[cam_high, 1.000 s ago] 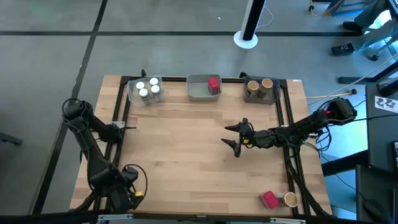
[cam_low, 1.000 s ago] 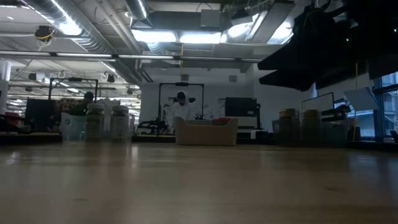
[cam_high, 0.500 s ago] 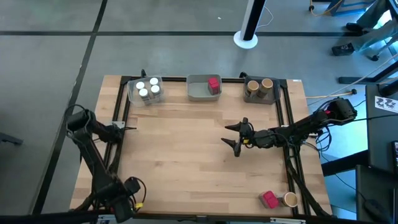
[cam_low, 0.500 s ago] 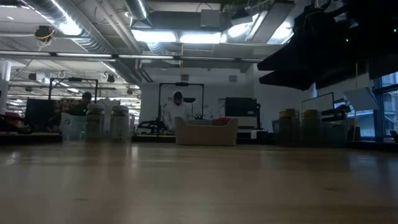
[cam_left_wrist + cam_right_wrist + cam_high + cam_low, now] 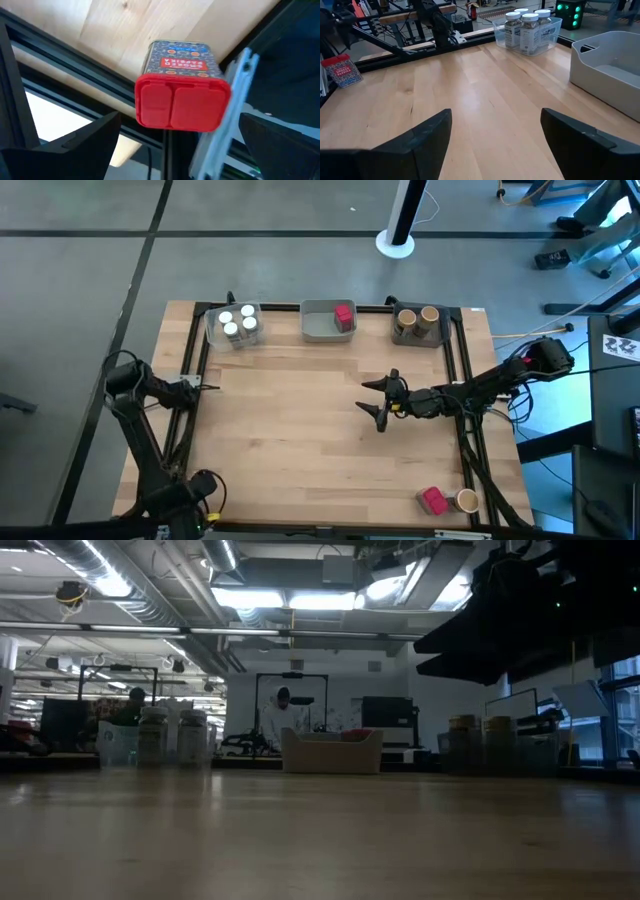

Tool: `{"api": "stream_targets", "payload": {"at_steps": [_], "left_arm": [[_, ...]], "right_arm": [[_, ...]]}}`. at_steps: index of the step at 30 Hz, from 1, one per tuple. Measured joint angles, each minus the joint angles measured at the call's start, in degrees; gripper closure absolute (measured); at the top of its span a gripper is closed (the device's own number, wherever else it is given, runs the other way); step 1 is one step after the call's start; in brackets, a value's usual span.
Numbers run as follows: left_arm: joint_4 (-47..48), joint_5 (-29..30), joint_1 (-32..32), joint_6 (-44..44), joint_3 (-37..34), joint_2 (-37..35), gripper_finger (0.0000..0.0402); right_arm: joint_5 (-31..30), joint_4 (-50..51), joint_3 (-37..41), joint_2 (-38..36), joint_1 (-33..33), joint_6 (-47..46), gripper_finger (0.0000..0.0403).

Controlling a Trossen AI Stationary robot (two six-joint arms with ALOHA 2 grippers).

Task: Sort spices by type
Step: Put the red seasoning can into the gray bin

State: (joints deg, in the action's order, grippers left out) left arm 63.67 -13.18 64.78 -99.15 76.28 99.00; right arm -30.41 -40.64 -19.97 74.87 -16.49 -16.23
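I saw a pale wooden table [image 5: 290, 430] framed by black rails [image 5: 200, 370]. White-capped round jars [image 5: 237, 322] sat in a clear tray [image 5: 214, 332], a red blocky packet [image 5: 343, 315] in a grey tray [image 5: 318, 330], tan-brown cylindrical jars [image 5: 417, 316] in a dark tray [image 5: 420, 336]. The red-lidded tin [image 5: 181, 90] showed a grey patterned label with pale lettering on a red panel.

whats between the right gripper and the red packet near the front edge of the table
Nothing: in the high view only bare wood lies between the right gripper and the red packet, which sits beside a tan jar.
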Motion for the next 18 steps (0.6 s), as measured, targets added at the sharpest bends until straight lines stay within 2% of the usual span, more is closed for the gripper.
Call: {"api": "stream_targets", "payload": {"at_steps": [18], "left_arm": [[0.64, 1.08, 1.26, 4.8, -0.05, 5.13, 0.0013]], "right_arm": [[0.0, 0.01, 0.0, 0.0, 0.0, 0.0, 0.01]]}}
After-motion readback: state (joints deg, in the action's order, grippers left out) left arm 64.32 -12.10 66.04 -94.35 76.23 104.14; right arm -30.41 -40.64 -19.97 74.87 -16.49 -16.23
